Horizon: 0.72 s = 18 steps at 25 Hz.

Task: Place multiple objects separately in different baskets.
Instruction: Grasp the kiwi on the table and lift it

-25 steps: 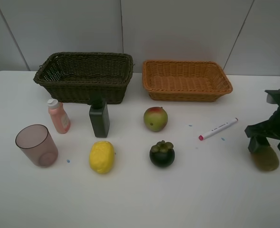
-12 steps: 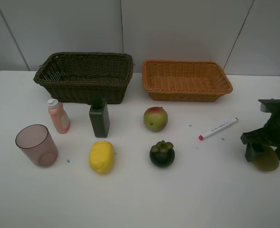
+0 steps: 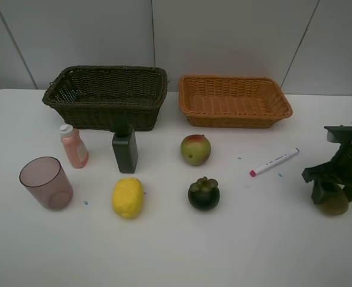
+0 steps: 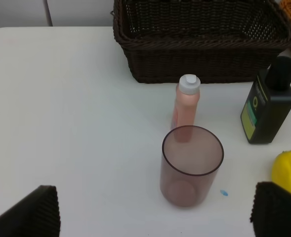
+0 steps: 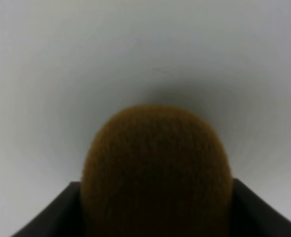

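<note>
Pinched in the right gripper (image 3: 334, 196): a brown fuzzy kiwi (image 5: 155, 168), with a dark finger tight against each flank and no gap to be seen in the blurred right wrist view. Low on the white table (image 3: 164, 257), kiwi underside apparently still on the surface; cannot tell for sure.

To the left of that gripper and a little further forward, near but apart: a white marker with a pink cap (image 3: 274, 162), lying at a slant. Further forward again and to the left, well apart: a shallow orange-tan wicker basket (image 3: 235, 80), with nothing showing inside. Well off to the left: a dark purple mangosteen (image 3: 204, 194) and, beyond it, a red-green apple (image 3: 195, 149).

Left gripper (image 4: 161, 217) spread wide, holding nothing, only the two black fingertips showing at the lower corners of the left wrist view. Straight ahead of it, upright: a tinted see-through plastic cup (image 4: 191, 165). Just behind the cup: a pink bottle with a white cap (image 4: 186, 111), also upright. Ahead and to the right: a dark green rectangular bottle with a black cap (image 4: 268, 106). Just beside the right fingertip: a yellow lemon (image 4: 289, 167). Furthest ahead: a deep dark brown-green wicker basket (image 4: 199, 61).
</note>
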Available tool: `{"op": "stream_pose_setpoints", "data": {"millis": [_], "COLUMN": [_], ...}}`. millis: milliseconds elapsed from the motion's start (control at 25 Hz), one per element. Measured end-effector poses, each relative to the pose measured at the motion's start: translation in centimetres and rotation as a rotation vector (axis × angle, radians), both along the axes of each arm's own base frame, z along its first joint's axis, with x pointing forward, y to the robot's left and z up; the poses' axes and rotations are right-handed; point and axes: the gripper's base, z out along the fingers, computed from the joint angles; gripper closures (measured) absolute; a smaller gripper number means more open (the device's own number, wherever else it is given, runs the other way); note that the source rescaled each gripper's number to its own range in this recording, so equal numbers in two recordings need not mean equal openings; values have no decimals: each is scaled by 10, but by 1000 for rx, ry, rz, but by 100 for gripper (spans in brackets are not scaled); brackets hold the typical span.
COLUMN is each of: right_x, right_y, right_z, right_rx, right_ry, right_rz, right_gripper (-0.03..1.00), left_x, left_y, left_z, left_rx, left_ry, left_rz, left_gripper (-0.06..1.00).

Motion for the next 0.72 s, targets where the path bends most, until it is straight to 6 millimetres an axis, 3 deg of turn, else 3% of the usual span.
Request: {"op": "stream_pose_setpoints", "data": {"millis": [480,600,720], "right_x": [1,9,18], "right_y": [0,0,-2], "right_z": [2,14,41], "right_rx": [2,1,-5], "right_ry": [0,-29,-93], "right_rz": [-21,-29,-34], "right_gripper": [46,46,46], "left_x": [0,0,0], "left_y": [0,0,0], "left_z": [0,0,0], "left_rx": [0,0,0], "left_ry": [0,0,0], "left_rz": [0,0,0], "left_gripper": [-6,-6,-6]}}
